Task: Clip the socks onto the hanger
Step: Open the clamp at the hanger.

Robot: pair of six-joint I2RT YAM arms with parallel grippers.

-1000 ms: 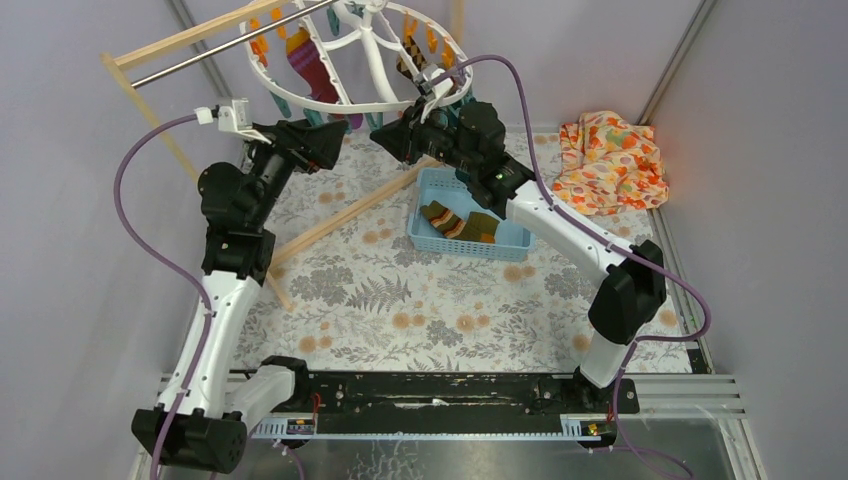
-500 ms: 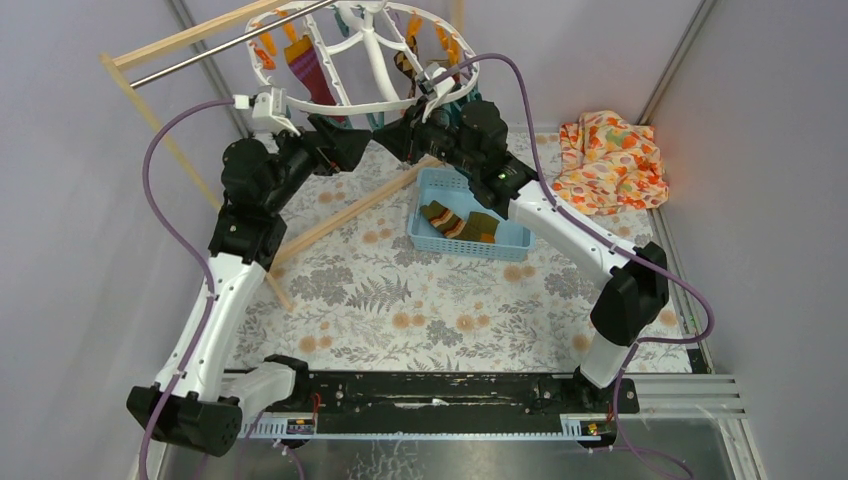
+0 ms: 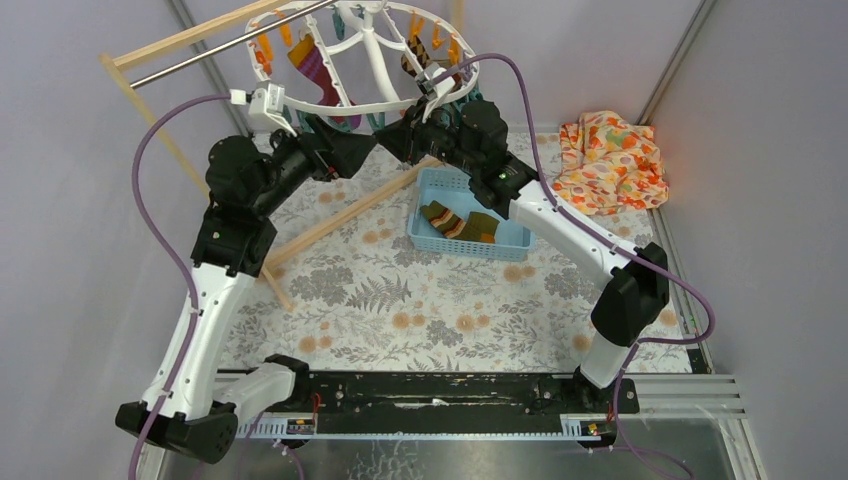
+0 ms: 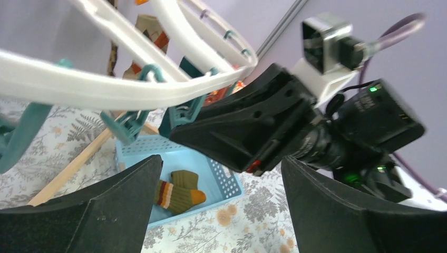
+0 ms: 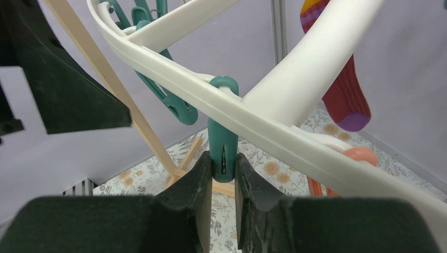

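Backdrop: lilac-grey walls around a floral table [image 3: 400, 300], with a wooden rack [image 3: 185, 38] at the back left and an orange cloth [image 3: 610, 160] at the back right.
Right gripper [image 5: 223, 164]: clenched on the lower end of a teal clip [image 5: 223, 139] that hangs from the hanger's near rim. No sock shows in that clip.
Left gripper [image 4: 221, 161]: fingers spread wide and holding nothing, just beside the right one under the rim.
Hanger [image 3: 372, 103]: up at the rack's metal bar, above and behind both grippers.
Done: at least two socks hang clipped, a maroon sock [image 3: 318, 72] on the left side and an argyle sock [image 3: 412, 62] on the right.
Basket [image 3: 430, 190]: blue, on the table below the right arm. It holds two socks [image 3: 458, 222], olive-mustard with stripes, lying side by side.
Left: by my reading, those two have yet to be lifted and clipped, and several teal clips on the near rim hang free. Neither gripper carries a sock, so the pinched clip has nothing to take yet.
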